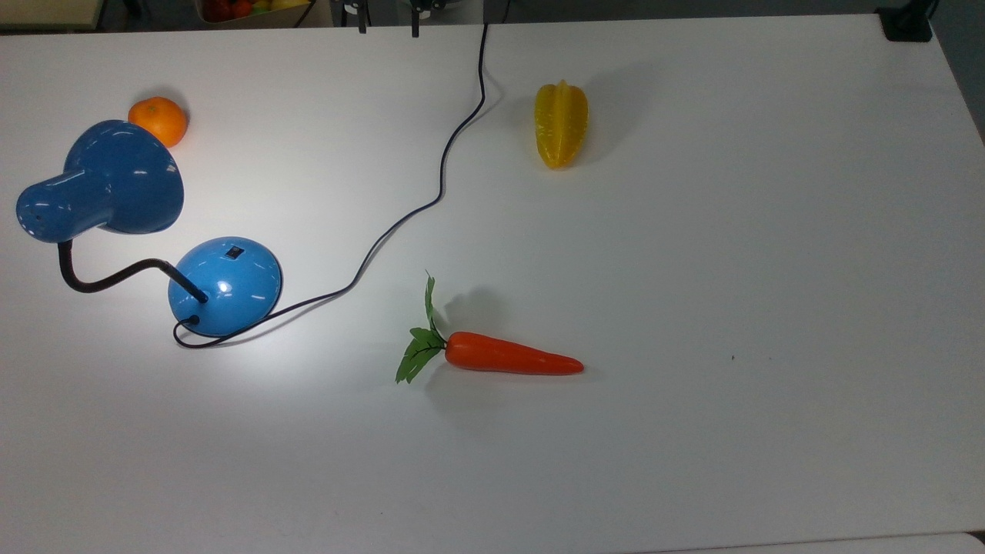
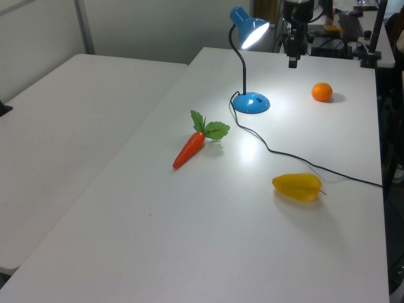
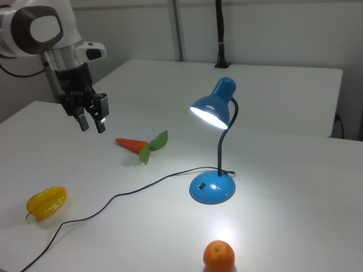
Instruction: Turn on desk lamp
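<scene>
The tool (image 3: 92,122) is seen raised above the white table (image 3: 283,226), with its two fingers (image 3: 83,121) spread apart and nothing held between them. In the top view, the two fingertips (image 1: 362,23) are seen at the far edge of the table, apart from each other.

The desk lamp (image 3: 214,147) is found well apart from the tool, toward the right view's right. It stands upright on the table on its round blue base (image 3: 212,188), with a bent black neck (image 3: 224,144) carrying the blue shade (image 3: 214,107). The shade's opening glows white and a bright patch is cast on the table beneath it, so the lamp is seen lit. A small black switch (image 1: 234,251) is set on the base's dome. In the left view, the lamp (image 2: 246,63) stands just to the left view's left of the tool (image 2: 292,57).

A black cord (image 1: 431,115) is laid from the base across the table, passing below and near the tool in the top view. A carrot (image 3: 138,145) with green leaves lies between the tool and the lamp in the right view. A yellow star fruit (image 3: 46,203) is placed below the tool in the right view, nearer the camera. An orange (image 3: 219,255) rests in front of the lamp base in the right view.
</scene>
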`<action>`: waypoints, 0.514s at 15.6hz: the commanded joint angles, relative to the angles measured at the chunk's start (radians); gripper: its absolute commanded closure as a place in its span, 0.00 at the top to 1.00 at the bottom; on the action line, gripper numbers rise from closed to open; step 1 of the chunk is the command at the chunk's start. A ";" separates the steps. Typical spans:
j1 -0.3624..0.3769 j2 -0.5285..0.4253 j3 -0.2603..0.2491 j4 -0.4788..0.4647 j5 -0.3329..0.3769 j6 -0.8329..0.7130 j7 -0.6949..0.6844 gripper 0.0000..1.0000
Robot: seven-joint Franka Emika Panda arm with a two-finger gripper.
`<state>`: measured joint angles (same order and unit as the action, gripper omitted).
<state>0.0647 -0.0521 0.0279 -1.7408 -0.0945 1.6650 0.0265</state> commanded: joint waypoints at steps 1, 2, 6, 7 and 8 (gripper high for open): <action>0.013 -0.009 -0.016 0.010 -0.005 -0.030 -0.033 1.00; 0.013 -0.009 -0.017 0.015 -0.005 -0.030 -0.033 1.00; 0.007 -0.009 -0.016 0.036 -0.005 -0.045 -0.027 1.00; 0.007 -0.009 -0.016 0.038 -0.005 -0.047 -0.024 1.00; 0.007 -0.009 -0.016 0.038 -0.007 -0.047 -0.022 1.00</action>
<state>0.0646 -0.0528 0.0218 -1.7210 -0.0955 1.6596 0.0211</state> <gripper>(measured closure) 0.000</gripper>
